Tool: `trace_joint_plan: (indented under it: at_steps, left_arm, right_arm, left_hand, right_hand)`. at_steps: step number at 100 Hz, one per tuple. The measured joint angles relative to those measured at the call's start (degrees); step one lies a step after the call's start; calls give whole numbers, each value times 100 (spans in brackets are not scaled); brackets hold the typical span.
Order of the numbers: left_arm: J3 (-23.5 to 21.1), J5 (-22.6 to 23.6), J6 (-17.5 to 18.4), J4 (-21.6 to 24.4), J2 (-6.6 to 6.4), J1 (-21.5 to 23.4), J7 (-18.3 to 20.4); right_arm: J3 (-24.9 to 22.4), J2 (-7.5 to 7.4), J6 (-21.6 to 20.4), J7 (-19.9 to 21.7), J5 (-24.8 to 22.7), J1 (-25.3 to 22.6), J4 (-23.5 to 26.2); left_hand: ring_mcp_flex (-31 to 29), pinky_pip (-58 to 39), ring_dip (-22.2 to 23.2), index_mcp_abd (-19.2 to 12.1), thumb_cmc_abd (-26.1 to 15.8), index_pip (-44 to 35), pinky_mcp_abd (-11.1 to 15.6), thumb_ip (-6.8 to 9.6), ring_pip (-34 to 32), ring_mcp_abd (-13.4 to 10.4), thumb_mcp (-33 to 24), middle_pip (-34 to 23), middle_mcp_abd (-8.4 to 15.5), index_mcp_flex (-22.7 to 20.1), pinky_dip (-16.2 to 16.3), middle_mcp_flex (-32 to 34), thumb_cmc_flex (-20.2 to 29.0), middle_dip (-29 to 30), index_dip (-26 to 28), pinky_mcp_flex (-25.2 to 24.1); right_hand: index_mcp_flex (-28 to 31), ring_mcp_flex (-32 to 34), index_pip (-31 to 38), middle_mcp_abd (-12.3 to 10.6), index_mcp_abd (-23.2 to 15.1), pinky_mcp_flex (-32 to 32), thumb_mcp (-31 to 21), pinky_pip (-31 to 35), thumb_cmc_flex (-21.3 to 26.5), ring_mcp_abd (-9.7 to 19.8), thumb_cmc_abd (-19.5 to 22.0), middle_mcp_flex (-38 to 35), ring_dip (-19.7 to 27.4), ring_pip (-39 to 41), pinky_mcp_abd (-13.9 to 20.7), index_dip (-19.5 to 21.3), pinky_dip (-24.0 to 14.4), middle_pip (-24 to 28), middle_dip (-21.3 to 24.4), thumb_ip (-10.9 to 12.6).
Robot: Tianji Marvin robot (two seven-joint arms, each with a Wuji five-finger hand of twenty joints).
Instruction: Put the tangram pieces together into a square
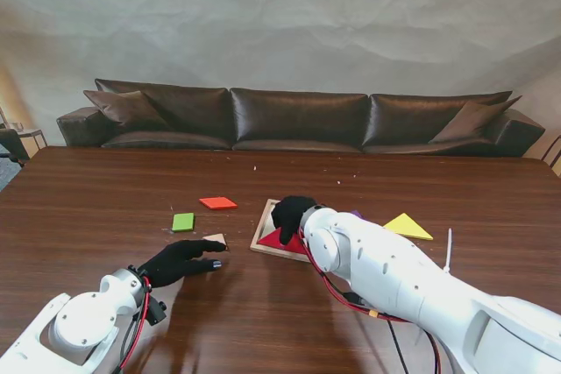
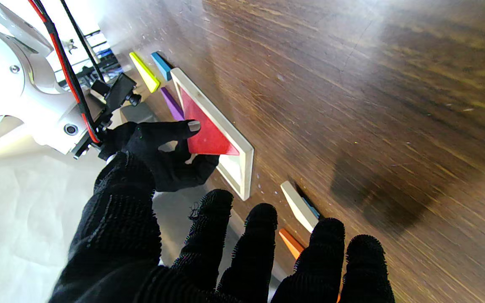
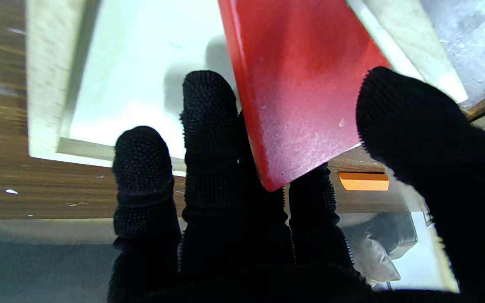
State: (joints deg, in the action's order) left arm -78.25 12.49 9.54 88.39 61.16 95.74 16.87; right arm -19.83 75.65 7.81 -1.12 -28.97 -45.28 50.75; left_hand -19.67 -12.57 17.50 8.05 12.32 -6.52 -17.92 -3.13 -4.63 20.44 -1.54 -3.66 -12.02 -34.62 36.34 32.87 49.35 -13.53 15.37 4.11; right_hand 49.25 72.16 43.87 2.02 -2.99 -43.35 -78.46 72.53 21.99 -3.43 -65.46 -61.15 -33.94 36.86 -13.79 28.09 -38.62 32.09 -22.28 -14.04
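A large red triangle (image 1: 279,239) leans tilted in the shallow wooden tray (image 1: 262,227) at the table's middle. My right hand (image 1: 292,214) is partly closed on it; the thumb (image 3: 415,122) presses one face and the fingers (image 3: 209,126) the other. In the right wrist view one corner of the red triangle (image 3: 301,84) juts past the tray's rim (image 3: 44,84). My left hand (image 1: 180,262) hovers open above the table, nearer to me and left of the tray, its fingertips by a pale wooden piece (image 1: 216,239).
A green square (image 1: 182,222) and an orange piece (image 1: 217,203) lie left of the tray. A yellow triangle (image 1: 408,227) and a purple piece (image 1: 355,214) lie to its right. A blue piece (image 2: 161,65) shows beside the yellow one. A sofa stands beyond the table.
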Motion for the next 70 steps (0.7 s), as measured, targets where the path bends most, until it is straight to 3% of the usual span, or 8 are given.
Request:
trace_joint_plan:
  at_steps: [11, 19, 39, 70]
  left_arm:
    - [8, -2, -2, -4, -1, -7, 6]
    - [10, -3, -1, -9, -1, -10, 6]
    - [20, -3, -1, -28, -1, -22, 6]
    - [44, -14, 0, -52, -5, -49, 37]
  right_arm:
    - [60, -48, 25, 109, -45, 28, 62]
    - [154, -104, 25, 459, -33, 132, 177]
    - [185, -122, 23, 491, -19, 169, 191]
    - [286, -234, 106, 692, -184, 205, 390]
  left_hand:
    - [0, 0, 0, 0, 0, 0, -1, 0, -3, 0, 0, -3, -2, -1, 1, 52, 0, 0, 0, 4]
    - [0, 0, 0, 0, 0, 0, -1, 0, -4, 1, 0, -3, -2, -1, 1, 53, 0, -1, 0, 9]
    - [-1, 0, 0, 0, 0, 0, -3, 0, -4, 2, 0, -3, -4, -2, 1, 54, 1, -4, 0, 54]
    - [-5, 0, 0, 1, 0, 0, -5, 0, -5, 2, 0, -3, -5, -2, 1, 57, 1, -68, 0, 58]
  right_hand:
    - [-542, -568, -180, 15, 127, 81, 23, -159, -262, -152, 420, 519, 12, -349, 0, -79, 0, 362, -73, 10]
    - [-849, -847, -255, 155, 57, 81, 141, -198, -362, -207, 588, 942, 30, -462, 13, -142, 0, 539, -196, 10]
    - [-993, -1030, -271, 158, 137, 81, 141, -202, -363, -207, 664, 1058, 57, -421, 23, -170, 0, 417, -52, 10]
    - [-1530, -1567, -307, 171, 235, 84, 292, -202, -719, -207, 873, 1971, 164, -307, 163, -463, 0, 651, -55, 10]
